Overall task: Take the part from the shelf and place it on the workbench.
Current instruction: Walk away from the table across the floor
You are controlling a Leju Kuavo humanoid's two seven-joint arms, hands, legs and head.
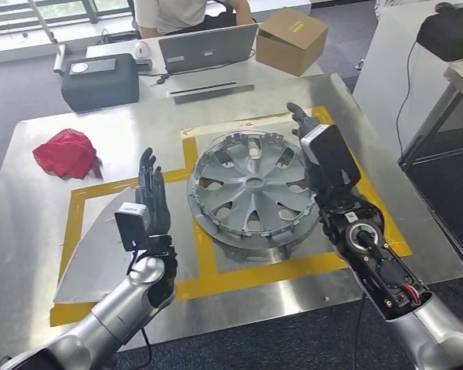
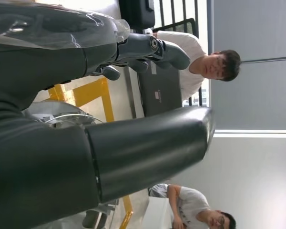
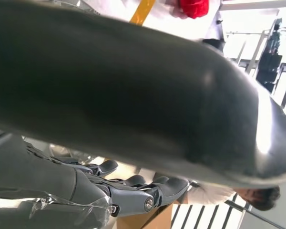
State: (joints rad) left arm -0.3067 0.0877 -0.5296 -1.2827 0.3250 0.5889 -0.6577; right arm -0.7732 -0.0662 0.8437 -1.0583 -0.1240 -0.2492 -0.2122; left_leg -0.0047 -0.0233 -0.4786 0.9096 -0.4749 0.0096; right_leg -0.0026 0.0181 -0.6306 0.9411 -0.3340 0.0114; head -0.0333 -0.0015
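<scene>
The part, a silver wheel cover (image 1: 252,193), lies flat on the metal workbench (image 1: 37,223), inside the right-hand frame of yellow tape (image 1: 188,154) and on a grey sheet there. Its near rim overhangs the sheet's near edge slightly and stops short of the near tape line. The left hand (image 1: 152,202) stands upright to the left of the part, fingers extended and spread, holding nothing, with a clear strip of table and tape between it and the rim. The right hand (image 1: 313,150) is at the part's far right rim, fingers stretched out and apart; from the head view it seems to be just beside the rim rather than gripping it, though the wrist camera housing hides the contact. A red cloth (image 1: 66,153) sits well apart at the far left. Beyond the far edge stand a dark case (image 1: 99,81), a laptop (image 1: 208,48) and a cardboard box (image 1: 292,38), with a person (image 1: 177,14) seated behind.
</scene>
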